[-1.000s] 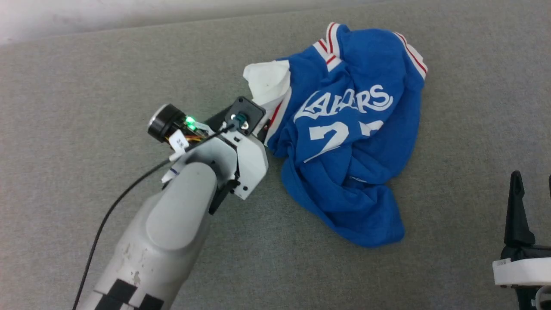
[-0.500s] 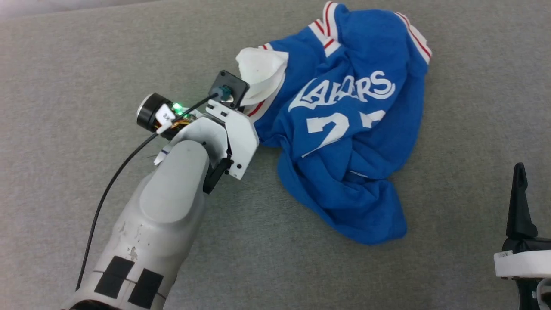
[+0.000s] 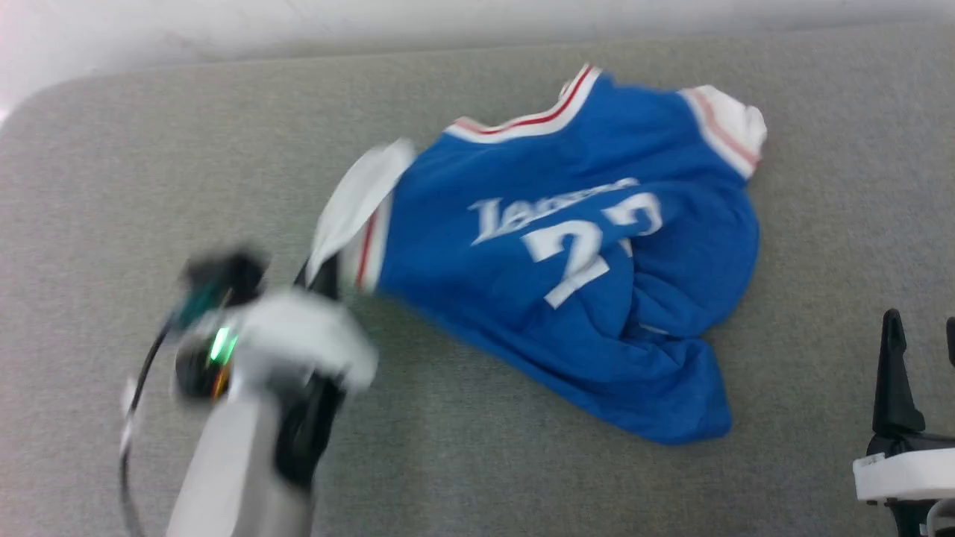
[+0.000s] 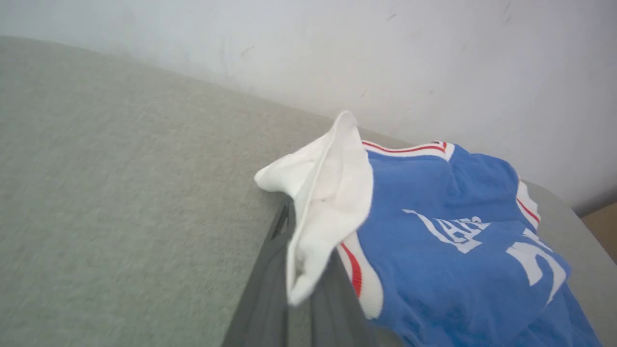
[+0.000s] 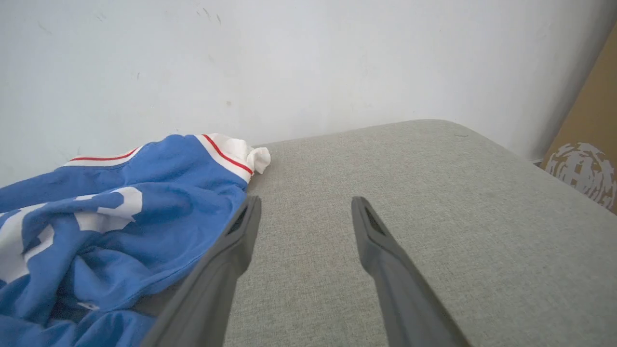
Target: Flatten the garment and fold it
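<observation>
The garment (image 3: 582, 261) is a royal-blue jersey with white lettering, lying crumpled but partly stretched out on the grey surface (image 3: 112, 186). My left gripper (image 3: 322, 274), blurred by motion, is at the jersey's left end. It is shut on the white sleeve (image 3: 354, 201). In the left wrist view the sleeve (image 4: 328, 202) drapes over my left gripper (image 4: 308, 250), with the blue garment (image 4: 458, 255) trailing to the right. My right gripper (image 3: 919, 343) stands open at the lower right, apart from the cloth. In the right wrist view my right gripper (image 5: 306, 205) has bare surface between its fingers, with the garment (image 5: 96, 217) just left of them.
The grey padded surface (image 5: 434, 193) ends at a white wall (image 5: 289, 62) along its far edge. Its far left corner (image 3: 37, 112) is rounded. A brown cardboard piece (image 5: 588, 144) stands beyond the right end.
My left gripper has shut on the white sleeve and pulled it left and toward me, drawing the jersey out wider. The head camera has shifted too. The right gripper stays put.
</observation>
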Controlling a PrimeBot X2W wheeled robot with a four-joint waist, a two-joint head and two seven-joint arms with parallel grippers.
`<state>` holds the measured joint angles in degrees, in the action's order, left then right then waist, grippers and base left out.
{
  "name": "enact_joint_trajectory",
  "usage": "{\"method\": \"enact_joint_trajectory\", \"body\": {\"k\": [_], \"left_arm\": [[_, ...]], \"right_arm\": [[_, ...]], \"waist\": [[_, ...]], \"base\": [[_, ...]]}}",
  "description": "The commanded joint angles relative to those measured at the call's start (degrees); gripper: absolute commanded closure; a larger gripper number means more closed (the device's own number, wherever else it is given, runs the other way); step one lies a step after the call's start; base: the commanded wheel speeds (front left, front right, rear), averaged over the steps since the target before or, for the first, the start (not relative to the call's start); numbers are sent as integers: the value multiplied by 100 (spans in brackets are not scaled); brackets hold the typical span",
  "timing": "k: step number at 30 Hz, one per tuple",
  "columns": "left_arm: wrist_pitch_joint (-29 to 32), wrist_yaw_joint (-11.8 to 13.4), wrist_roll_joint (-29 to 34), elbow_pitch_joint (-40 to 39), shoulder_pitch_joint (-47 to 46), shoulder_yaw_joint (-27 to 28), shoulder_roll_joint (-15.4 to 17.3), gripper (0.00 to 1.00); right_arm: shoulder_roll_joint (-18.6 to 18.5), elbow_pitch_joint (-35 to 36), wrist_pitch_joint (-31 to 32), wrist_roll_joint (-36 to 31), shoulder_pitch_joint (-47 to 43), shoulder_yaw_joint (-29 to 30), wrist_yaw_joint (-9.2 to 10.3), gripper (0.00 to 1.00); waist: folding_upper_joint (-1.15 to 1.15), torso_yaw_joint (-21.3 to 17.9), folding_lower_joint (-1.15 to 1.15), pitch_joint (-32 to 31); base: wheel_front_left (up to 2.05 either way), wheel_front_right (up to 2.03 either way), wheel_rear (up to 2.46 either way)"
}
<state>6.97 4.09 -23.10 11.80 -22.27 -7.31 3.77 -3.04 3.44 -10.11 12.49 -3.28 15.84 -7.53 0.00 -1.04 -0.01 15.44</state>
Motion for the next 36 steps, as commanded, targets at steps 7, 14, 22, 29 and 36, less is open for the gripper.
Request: {"method": "enact_joint_trajectory", "body": {"k": [7, 14, 22, 29, 36], "left_arm": [[-223, 699, -1381, -795, 2309, 714, -81, 100], [-503, 902, -1678, -801, 2606, 464, -88, 0], [-606, 1180, -711, -1461, 2200, 197, 485, 0], [203, 1449, 153, -1629, 1646, -168, 1153, 0], [1236, 1342, 689, -994, 1438, -618, 1770, 0]], "right_arm": [[16, -74, -12, 68, -113, 48, 4, 0], [16, -36, 68, 21, -123, 74, 4, 0], [16, -45, 96, 43, -161, 39, 4, 0], [16, -93, 60, 81, -143, -62, 4, 0], [16, -69, 75, 57, -103, -114, 4, 0]], "waist": [[0, 264, 1, -228], [0, 370, 1, -324], [0, 421, 1, -411], [0, 370, 1, -369], [0, 263, 1, -237]], "base": [[0, 0, 0], [0, 0, 0], [0, 0, 0], [0, 0, 0], [0, 0, 0]]}}
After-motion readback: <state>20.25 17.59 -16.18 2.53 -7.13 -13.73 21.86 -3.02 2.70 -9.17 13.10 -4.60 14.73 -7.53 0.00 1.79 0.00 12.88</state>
